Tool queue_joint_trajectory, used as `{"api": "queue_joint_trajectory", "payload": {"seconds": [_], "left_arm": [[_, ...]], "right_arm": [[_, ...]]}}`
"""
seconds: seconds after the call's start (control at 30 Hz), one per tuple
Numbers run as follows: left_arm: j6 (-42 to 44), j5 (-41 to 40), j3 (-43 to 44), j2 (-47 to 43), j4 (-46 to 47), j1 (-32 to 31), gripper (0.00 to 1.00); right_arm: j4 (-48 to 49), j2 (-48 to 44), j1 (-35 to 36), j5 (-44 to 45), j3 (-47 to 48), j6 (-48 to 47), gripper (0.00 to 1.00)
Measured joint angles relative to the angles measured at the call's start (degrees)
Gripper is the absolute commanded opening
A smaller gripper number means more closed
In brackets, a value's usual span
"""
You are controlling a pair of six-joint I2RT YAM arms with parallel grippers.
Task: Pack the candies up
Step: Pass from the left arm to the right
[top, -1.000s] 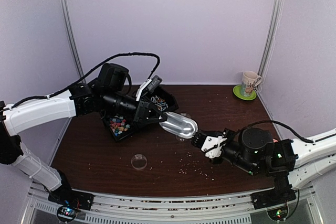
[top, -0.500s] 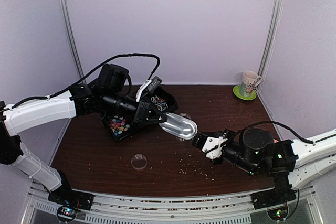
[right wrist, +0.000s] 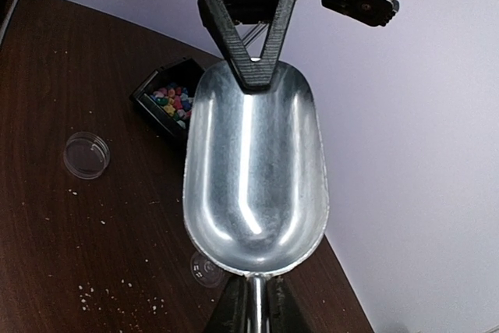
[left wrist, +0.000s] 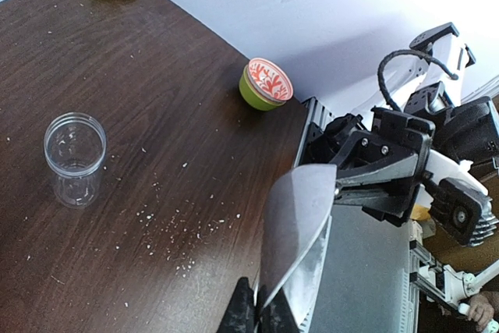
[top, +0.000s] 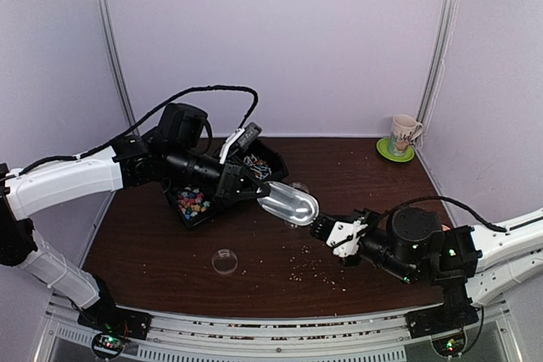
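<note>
One scoop, one jar, many candies

A pale patterned ceramic mug is standing on a round green saucer at the far right corner of the dark brown wooden table, a green bowl with a red-patterned inside is sitting near one edge, and tiny beige crumbs are lying scattered across the wood.

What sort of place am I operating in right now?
Most likely a robot test booth, not a real kitchen or shop: plain lilac panel walls with metal corner posts, a dark wooden table, and an aluminium mounting rail along the near edge.
</note>
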Motion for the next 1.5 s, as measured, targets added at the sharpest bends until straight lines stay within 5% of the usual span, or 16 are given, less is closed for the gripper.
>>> {"api": "queue_joint_trajectory", "payload": {"seconds": [0.13,0.4,0.8,1.13,1.5], "left_arm": [[0.00,0.00,0.00,-0.04,0.07,0.00,0.00],[0.31,-1.42,0.02,-1.22,-0.13,0.17,0.58],[3.32,-9.07,1.33,-7.02,-7.61,10.14,0.97],[10.19,-29.75,2.84,-5.66,-18.36,20.96,0.98],[14.78,-49.66,14.21,13.44,-27.76,28.30,0.98]], "right_arm": [[-0.04,0.00,0.00,0.07,0.00,-0.15,0.00],[0.02,-0.87,0.00,0.15,0.00,1.36,0.00],[-4.61,-0.07,0.00,3.96,2.97,7.93,0.00],[-10.75,1.90,-1.53,4.33,8.13,15.41,0.00],[-18.18,3.56,-4.63,3.78,11.65,22.03,0.00]]}}
